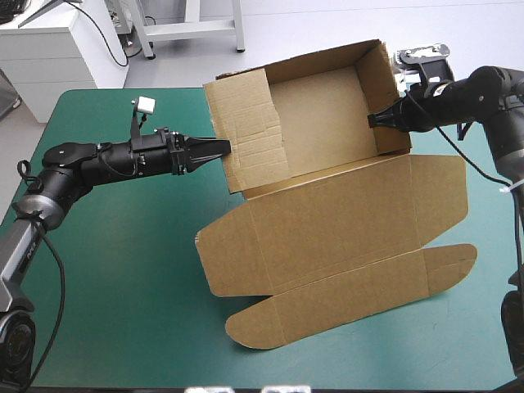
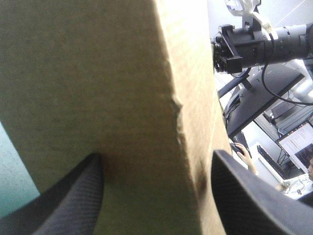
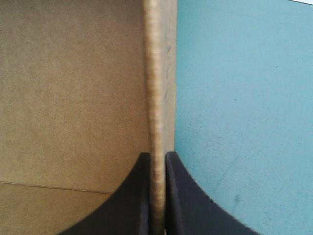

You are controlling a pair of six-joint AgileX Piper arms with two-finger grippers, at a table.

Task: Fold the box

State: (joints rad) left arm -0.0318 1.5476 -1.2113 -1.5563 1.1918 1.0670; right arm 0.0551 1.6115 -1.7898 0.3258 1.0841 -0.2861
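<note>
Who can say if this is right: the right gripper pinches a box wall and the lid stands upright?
No. The right gripper does pinch a wall of the box, but the lid lies flat, as the high view shows.

surface: teal-green cover point(image 1: 123, 270), rounded corners, fills most of the high view | floor: pale grey, smooth point(image 1: 327, 24), beyond the surface's far edge | furniture: white cabinet point(image 1: 49, 57) off the far-left corner; pale metal frame legs point(image 1: 192, 29) standing on the floor beside it | light: even, soft shadows
</note>
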